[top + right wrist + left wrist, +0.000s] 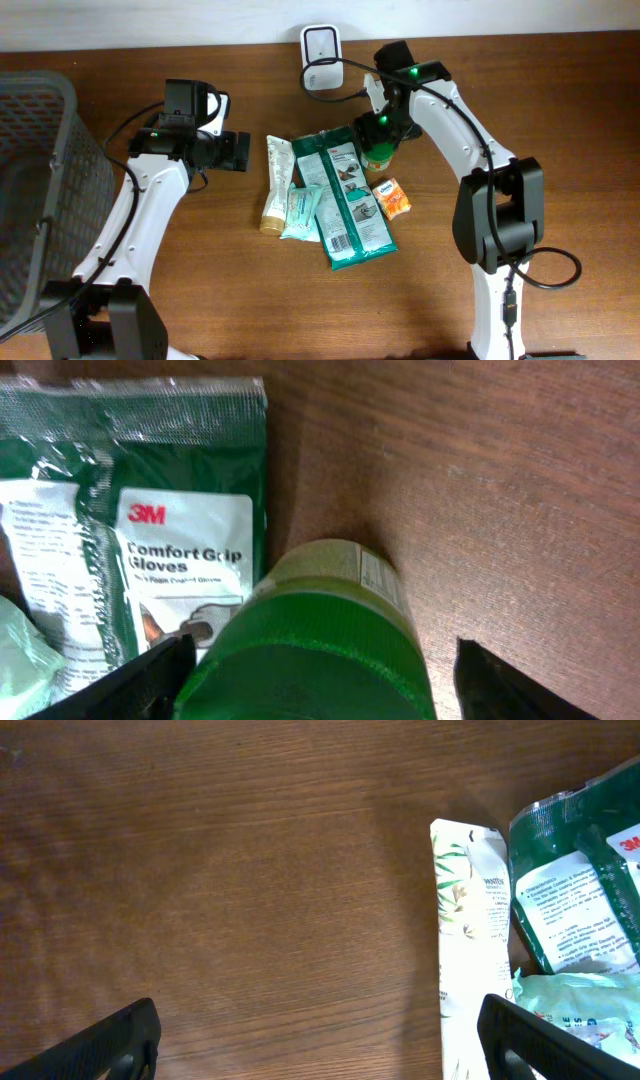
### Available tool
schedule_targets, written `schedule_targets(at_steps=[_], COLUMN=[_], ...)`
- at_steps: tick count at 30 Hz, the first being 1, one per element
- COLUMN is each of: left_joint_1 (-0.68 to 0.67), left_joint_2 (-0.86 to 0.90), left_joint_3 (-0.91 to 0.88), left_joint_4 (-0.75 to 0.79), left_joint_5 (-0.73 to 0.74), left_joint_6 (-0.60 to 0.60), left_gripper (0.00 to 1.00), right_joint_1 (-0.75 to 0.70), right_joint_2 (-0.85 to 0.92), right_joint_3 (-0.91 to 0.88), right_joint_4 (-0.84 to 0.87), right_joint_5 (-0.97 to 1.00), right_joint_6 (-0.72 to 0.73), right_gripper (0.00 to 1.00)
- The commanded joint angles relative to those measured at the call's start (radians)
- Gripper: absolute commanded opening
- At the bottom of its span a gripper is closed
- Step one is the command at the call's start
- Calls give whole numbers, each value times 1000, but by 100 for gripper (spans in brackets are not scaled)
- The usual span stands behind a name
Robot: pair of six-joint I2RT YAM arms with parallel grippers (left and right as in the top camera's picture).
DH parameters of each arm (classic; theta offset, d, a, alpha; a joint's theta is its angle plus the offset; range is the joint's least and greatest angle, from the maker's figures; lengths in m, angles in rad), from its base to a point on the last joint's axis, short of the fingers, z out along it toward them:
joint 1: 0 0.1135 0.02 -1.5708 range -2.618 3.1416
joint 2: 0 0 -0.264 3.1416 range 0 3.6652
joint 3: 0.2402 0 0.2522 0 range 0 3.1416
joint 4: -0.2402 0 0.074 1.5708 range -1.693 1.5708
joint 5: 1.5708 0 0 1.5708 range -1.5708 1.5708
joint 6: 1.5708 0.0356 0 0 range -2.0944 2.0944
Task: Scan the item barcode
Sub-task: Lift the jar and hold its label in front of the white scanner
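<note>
Right wrist: right pincer (320, 660) open astride bottle (325, 595), not gripping. Step: grasp. Next: close, lift, turn barcode to scanner (320, 46). Left pincer (318, 1020) wide, empty.

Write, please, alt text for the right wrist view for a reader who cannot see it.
A green-capped bottle sits between the open fingers of the right claw, a gap showing on one side. Left of it, a green 3M Comfort Grip Gloves packet lies on the brown wooden table.
</note>
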Motion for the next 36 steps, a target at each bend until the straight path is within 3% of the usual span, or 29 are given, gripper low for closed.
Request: schedule_targets(at_steps=[1, 7, 12, 15, 19, 25, 32, 36], left_joint_1=[0, 1, 1, 1, 1, 1, 1, 1], left_joint_2=[-5, -5, -5, -5, -5, -5, -5, -5], left_joint_3=[11, 11, 11, 11, 11, 11, 11, 11], left_joint_4=[-1, -1, -1, -1, -1, -1, -1, -1], left_joint_5=[0, 0, 0, 0, 0, 0, 0, 0], left_joint_6=[12, 12, 12, 12, 12, 12, 12, 12], left_gripper=[99, 99, 99, 99, 99, 99, 99, 99], right_joint_1=[2, 0, -5, -42, -114, -161, -161, -143], right_joint_2=[5, -12, -22, -22, -22, -22, -22, -21], right_joint_3=[-10, 36, 272, 426, 457, 457, 457, 456], right_joint_4=[-2, -48, -270, -360, -378, -380, -376, -349], right_joint_5=[-9, -6, -92, -445, -946, -1342, -1337, -1148], right_joint_6=[-2, 60, 174, 174, 106, 107, 109, 109], right_gripper=[75, 52, 51, 47, 41, 42, 42, 42])
